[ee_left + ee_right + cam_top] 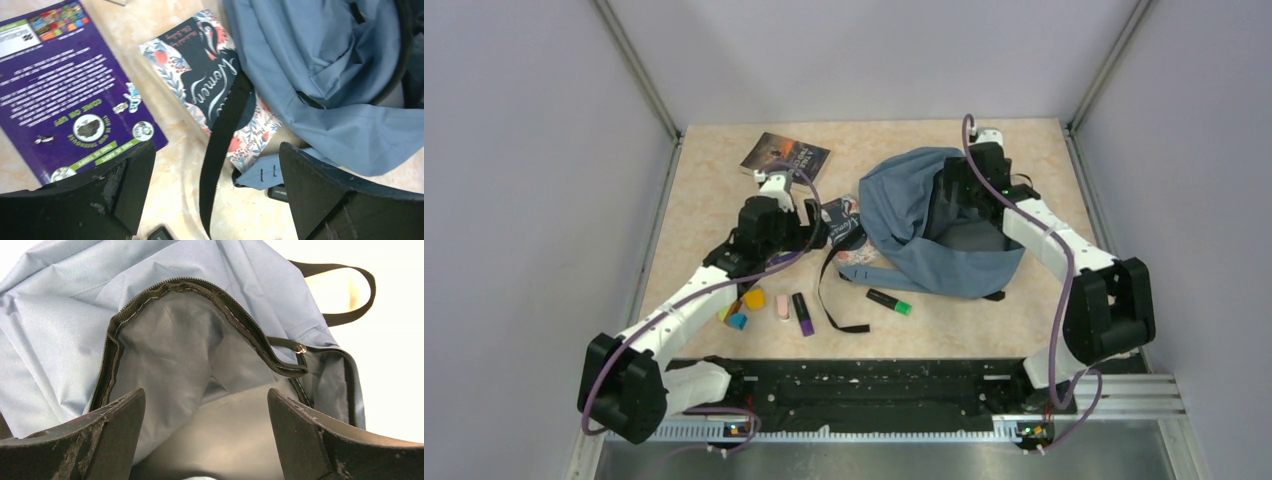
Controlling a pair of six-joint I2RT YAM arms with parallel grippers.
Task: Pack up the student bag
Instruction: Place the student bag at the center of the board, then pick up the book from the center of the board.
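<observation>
The slate-blue student bag [914, 250] lies on its side at the middle right of the table, its zipped mouth [150, 295] gaping towards my right gripper [954, 195]. That gripper [206, 425] stands open at the mouth with nothing between its fingers. Inside I see pale lining and a flat grey surface [250, 430] that I cannot identify. My left gripper [215, 195] is open above bare table, just short of a floral book [200, 75] that is partly tucked under the bag's edge [340, 75]. One black strap [225, 145] runs across that book and between the fingers.
A purple-backed book [65, 85] lies left of the floral one. A dark-covered book [786, 155] sits at the back. Near the front lie a yellow block [754, 298], a blue block [738, 321], a pink eraser [782, 308], a purple marker [803, 314] and a green highlighter [890, 302].
</observation>
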